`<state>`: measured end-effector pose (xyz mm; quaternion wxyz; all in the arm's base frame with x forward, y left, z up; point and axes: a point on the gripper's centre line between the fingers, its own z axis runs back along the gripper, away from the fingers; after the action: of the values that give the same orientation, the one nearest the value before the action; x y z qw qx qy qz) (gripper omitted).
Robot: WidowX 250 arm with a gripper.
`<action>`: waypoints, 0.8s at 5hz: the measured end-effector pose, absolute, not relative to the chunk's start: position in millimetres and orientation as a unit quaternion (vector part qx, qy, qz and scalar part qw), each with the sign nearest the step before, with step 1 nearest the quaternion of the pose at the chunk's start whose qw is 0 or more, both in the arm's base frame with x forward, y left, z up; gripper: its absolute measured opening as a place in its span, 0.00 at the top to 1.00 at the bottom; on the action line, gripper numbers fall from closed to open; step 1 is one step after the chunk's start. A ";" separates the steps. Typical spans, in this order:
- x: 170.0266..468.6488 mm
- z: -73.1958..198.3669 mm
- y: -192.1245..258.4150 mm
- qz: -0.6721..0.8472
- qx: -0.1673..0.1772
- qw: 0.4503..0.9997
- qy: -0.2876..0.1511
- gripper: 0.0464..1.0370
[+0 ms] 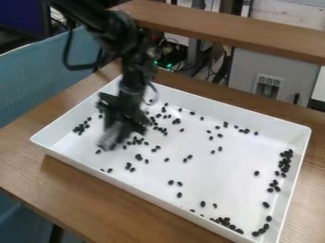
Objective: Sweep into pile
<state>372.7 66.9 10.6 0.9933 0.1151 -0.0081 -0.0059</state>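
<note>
Well, we see small black oval beans (171,182) scattered over a white rectangular plastic tray (234,112) on a brown wooden table (70,176), denser along its right wall and near corner, with a small cluster at left. We find the black two-finger gripper (122,113) over the tray's left part, but cannot tell whether it is spread, pressed together or pinching anything.

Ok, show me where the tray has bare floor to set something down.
The white tray is bare right of its middle in view, between the lone black bit and the pair to its left. Crowded: the right wall, the nearest corner and beside the gripper.
</note>
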 end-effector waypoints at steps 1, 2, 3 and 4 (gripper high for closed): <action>370.4 10.8 27.1 -0.044 0.092 0.995 -0.008 0.64; 367.4 10.5 -24.2 -0.093 0.059 0.994 -0.008 0.64; 364.4 9.4 -72.4 -0.147 0.033 0.989 -0.002 0.64; 359.2 10.1 -121.5 -0.182 0.011 0.983 0.018 0.64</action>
<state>359.2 -121.5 10.1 0.9832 0.0109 0.0185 -0.1815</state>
